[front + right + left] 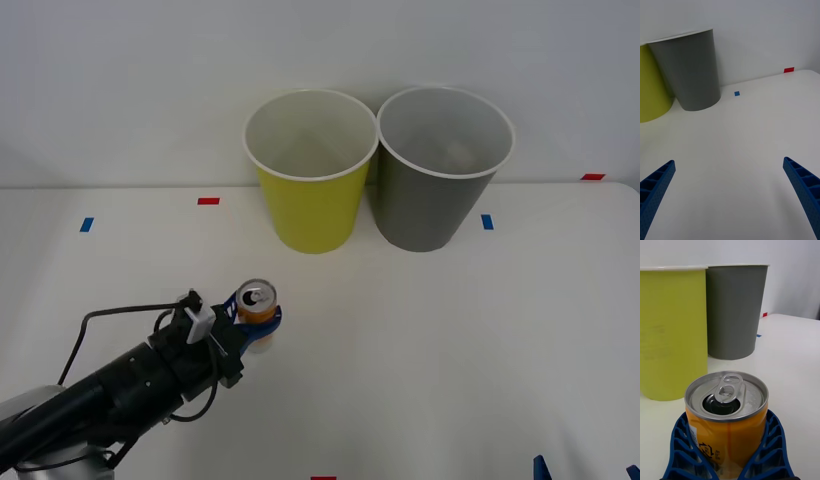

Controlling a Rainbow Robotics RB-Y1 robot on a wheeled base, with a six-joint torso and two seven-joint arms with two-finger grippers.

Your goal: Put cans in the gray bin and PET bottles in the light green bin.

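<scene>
Left gripper (256, 322) clasps the can (257, 304) around its body, upright, near the table's (450, 330) front-left. Opened, probably light, thin-walled and slick; grip mid-body gently. Right gripper (730, 195) waits open, front-right.

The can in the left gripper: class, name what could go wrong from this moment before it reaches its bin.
1. The can is already opened; tilting it may spill any leftover liquid.
2. The light green bin stands closer to the left gripper than the gray bin, touching or nearly so; a short release could drop the can in the wrong one.
3. A low carry might knock a rim.
</scene>
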